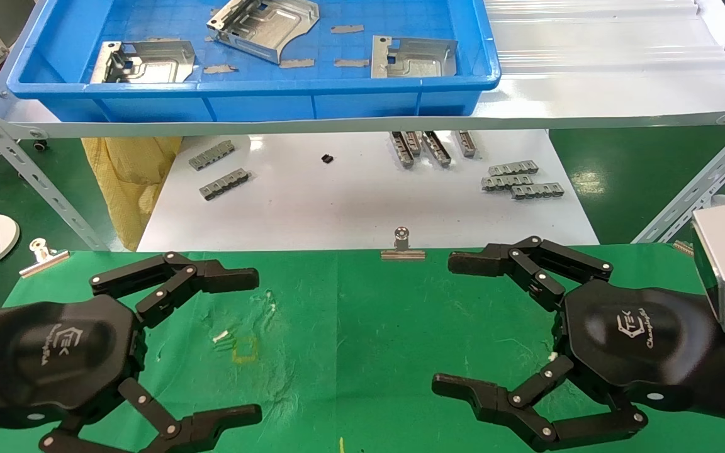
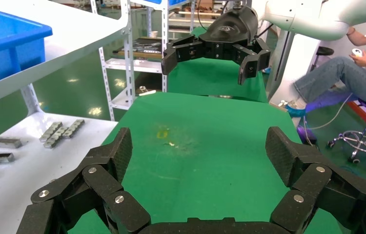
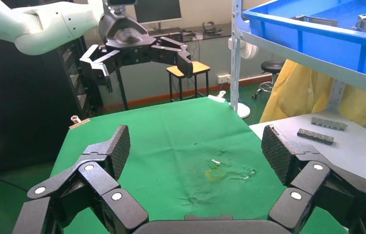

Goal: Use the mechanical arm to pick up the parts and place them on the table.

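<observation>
Above green table [image 1: 362, 352]: left tool [image 1: 255, 343], right tool [image 1: 441, 324] spread, empty

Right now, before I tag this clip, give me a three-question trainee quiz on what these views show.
1. True or false: both the left gripper and the right gripper are open and hold nothing.
2. How many parts lie in the blue tray: A) two B) three C) five?
3. Fill in: the small grey ribbed bars lie on the white ____ below the shelf, not on the green table.

Key: 1 true. 2 B: the left part, the middle part, tilted, and the right part. 3 board.
</observation>
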`<state>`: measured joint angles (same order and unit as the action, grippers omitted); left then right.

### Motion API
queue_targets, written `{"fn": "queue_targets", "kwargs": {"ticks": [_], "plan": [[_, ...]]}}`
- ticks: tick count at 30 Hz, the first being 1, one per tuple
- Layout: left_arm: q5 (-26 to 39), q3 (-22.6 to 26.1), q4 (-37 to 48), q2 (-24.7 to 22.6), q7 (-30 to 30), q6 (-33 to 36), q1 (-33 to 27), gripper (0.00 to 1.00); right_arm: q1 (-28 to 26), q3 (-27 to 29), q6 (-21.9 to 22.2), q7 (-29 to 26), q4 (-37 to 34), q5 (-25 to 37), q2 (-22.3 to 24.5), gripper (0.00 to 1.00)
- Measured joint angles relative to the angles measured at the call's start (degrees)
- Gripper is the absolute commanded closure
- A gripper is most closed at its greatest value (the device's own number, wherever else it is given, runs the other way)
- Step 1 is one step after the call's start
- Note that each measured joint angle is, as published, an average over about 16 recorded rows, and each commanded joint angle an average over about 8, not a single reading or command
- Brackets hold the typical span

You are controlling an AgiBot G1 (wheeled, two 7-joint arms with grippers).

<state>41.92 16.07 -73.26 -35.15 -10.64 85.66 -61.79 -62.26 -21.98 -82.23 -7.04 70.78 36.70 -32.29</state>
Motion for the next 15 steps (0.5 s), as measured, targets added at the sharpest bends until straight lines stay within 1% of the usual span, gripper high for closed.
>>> {"fn": "queue_targets", "kwargs": {"ticks": [15], "plan": [[0.00,0.00,0.00,0.00,0.00,0.00,0.00,0.00,0.00,0.00,0.00,0.00,0.00,0.00,0.00,0.00]]}}
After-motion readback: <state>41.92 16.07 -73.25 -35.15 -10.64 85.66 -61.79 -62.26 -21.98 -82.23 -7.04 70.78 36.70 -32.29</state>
